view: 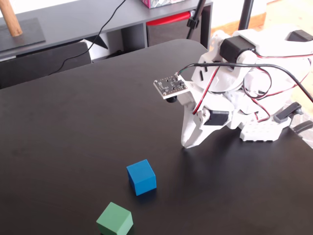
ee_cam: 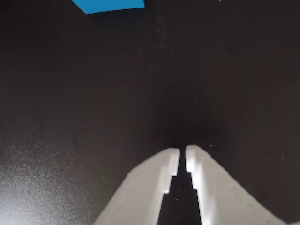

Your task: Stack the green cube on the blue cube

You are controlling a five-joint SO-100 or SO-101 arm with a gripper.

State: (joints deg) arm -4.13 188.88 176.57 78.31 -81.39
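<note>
The blue cube (view: 142, 176) sits on the black table, left and in front of my gripper in the fixed view. In the wrist view its edge (ee_cam: 110, 5) shows at the top left. The green cube (view: 115, 220) sits at the bottom edge of the fixed view, just left of and nearer than the blue cube, apart from it. It is out of the wrist view. My white gripper (view: 186, 145) (ee_cam: 182, 152) points down close to the table, shut and empty, with its tips nearly touching.
The arm's white base and red and black wires (view: 259, 98) stand at the right of the black table (view: 73, 132). A grey shelf unit (view: 73, 24) runs behind the table's far edge.
</note>
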